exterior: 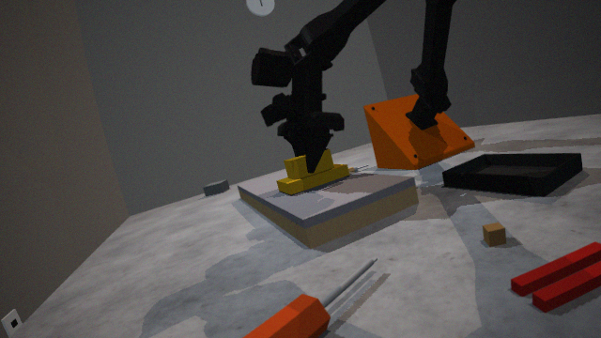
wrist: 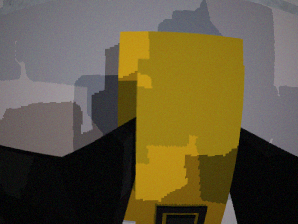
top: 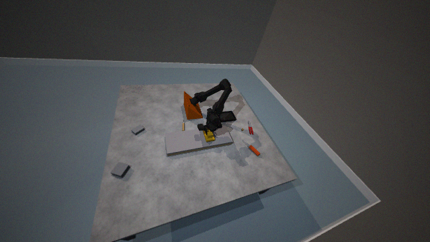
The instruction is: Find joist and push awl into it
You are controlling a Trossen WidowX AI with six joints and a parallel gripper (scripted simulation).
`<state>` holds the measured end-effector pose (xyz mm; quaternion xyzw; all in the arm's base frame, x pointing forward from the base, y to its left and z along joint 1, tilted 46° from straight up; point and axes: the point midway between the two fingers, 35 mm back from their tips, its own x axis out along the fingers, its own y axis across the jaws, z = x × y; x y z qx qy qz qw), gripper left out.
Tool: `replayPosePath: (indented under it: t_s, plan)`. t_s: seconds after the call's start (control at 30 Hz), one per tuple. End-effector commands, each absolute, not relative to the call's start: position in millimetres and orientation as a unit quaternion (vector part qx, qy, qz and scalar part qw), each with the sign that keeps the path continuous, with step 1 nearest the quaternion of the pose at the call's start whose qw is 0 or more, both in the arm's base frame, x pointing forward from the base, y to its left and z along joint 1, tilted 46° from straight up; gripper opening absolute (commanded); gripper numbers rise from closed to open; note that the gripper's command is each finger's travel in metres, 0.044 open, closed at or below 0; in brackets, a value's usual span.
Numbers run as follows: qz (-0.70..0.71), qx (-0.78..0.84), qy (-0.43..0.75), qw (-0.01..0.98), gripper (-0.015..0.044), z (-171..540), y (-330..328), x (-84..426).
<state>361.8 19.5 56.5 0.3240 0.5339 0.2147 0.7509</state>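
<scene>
Going left to right in the top view, the awl, if the small tan-handled tool is that, lies beside the far long edge of the floor panel, off to the left of the gripper. Its handle points toward the panel, across the panel's long axis.

Next comes the gripper, pointing down and clamped on the raised grip of the yellow stud finder. The stud finder sits at or just above the panel's top, nearer the right end, its own length running across the panel. Whether it touches is hard to tell.

Beyond the panel's far edge, up and to the right of the gripper, lies the tray. The coming move likely continues the scan along the panel's length; afterwards, the tray calls for a short carry rightward, the awl a reach back left.
</scene>
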Motion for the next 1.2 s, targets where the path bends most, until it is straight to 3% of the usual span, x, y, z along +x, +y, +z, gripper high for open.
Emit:
replayPosePath:
  t_s: [0.0, 1.17]
  plan:
    - [0.217, 0.326, 0.534, 0.749, 0.0, 67.5, 31.4, 360.4]
    - [0.219, 0.327, 0.533, 0.749, 0.0, 147.7, 107.5, 363.2]
